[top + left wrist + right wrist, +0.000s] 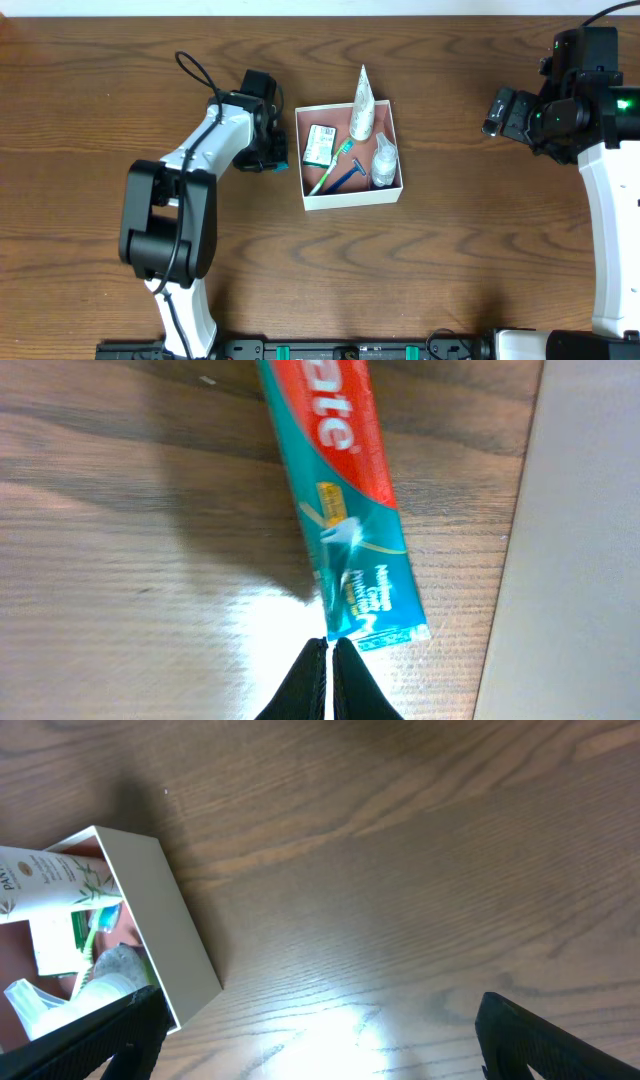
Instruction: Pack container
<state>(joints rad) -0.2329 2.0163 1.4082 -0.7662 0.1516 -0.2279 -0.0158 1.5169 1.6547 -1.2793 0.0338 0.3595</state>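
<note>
The container (352,197) sits near the middle of the desk (100,80); it is a square, shallow white cardboard box with a reddish-brown floor. Inside it you have a white tube (361,105) leaning with its tip over the far wall, a green-and-white packet (320,143), a green toothbrush (328,176), a blue razor (353,176) and a small clear bottle (384,162).

Your left jaws are just beside the container's left wall, low over the desk; they are pressed together. In the left wrist view their black fingertips (300,685) meet right at a corner of the crimped end of a red-and-teal toothpaste tube (345,500); the tube lies flat on the wood outside the box, alongside its pale wall (590,560); you cannot tell whether that corner is caught between them.

Your right jaws hang well apart from the container, off to its right; they are spread wide with nothing between them, the dark fingers (90,1040) at the bottom corners of the right wrist view; one corner of the container (165,925) shows there.
</note>
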